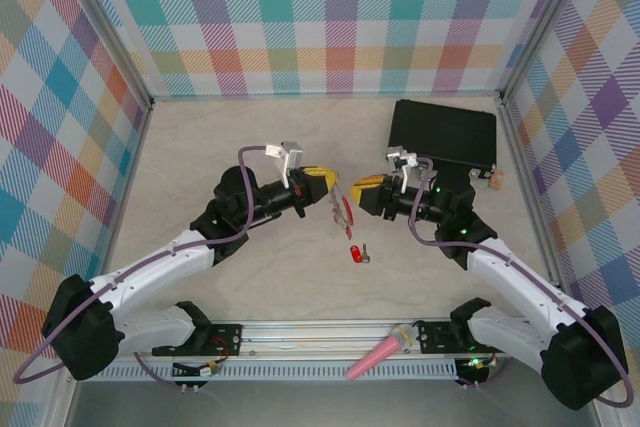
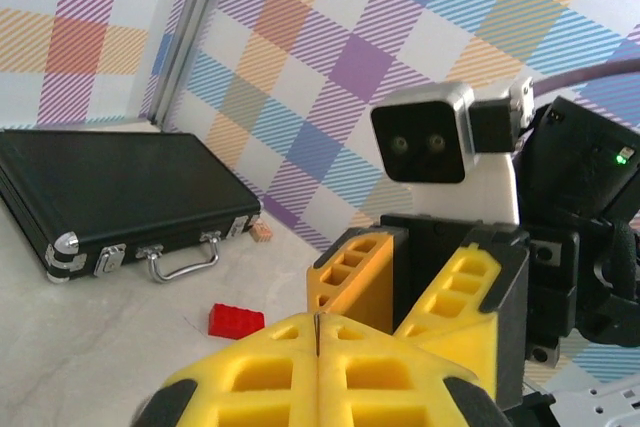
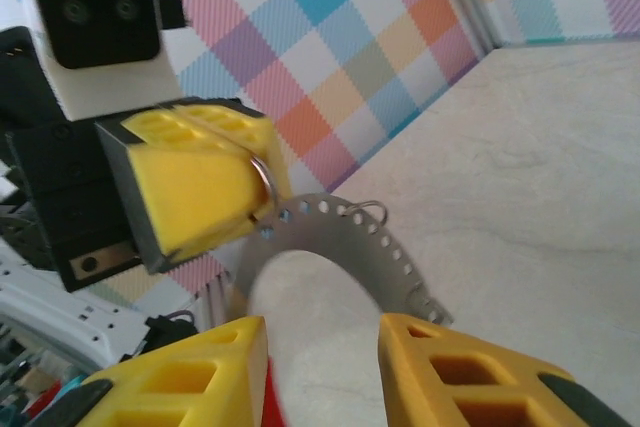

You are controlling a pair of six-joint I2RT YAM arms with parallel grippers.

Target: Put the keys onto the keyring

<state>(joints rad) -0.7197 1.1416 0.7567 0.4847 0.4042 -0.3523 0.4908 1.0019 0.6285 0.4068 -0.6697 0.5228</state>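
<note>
The keyring (image 3: 330, 227), a silvery arc pierced with holes and with some red low down, hangs above the table (image 1: 200, 157) between the grippers. The left gripper (image 3: 235, 187) is pinched together on its thin wire loop (image 3: 265, 175). The right gripper (image 3: 322, 332) stands apart, short of the arc. One key (image 1: 357, 254) lies on the table nearby.

A shut black case (image 1: 445, 134) lies far right on the table (image 1: 200, 167), a tan block (image 1: 494, 182) beside it; a pink cone (image 1: 385, 352) lies at the near edge
</note>
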